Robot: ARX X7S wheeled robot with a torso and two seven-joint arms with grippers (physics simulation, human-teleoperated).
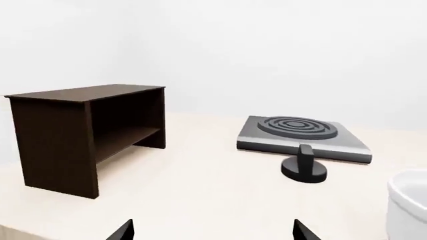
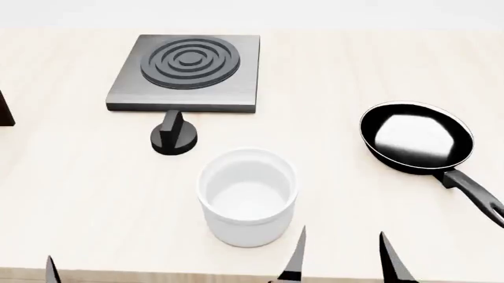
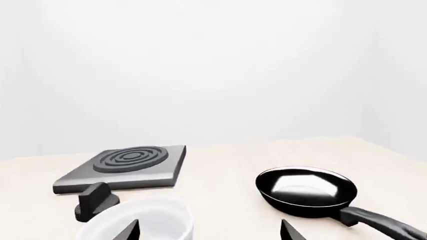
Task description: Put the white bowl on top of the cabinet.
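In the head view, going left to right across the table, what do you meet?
Cabinet edge → black knob → white bowl → black frying pan. The stove plate spans knob and bowl, so I leave it unordered.

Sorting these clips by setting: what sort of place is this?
Likely a simulated kitchen counter: a stove plate with its knob, a black frying pan and a white bowl on a pale tabletop.

- white bowl (image 2: 247, 197): glossy, smooth
- cabinet (image 1: 85, 135): dark wood grain, matt
- frying pan (image 2: 417, 140): glossy black
- stove plate (image 2: 187, 72): grey, metal-like
- table (image 2: 354, 65): pale wood, matt
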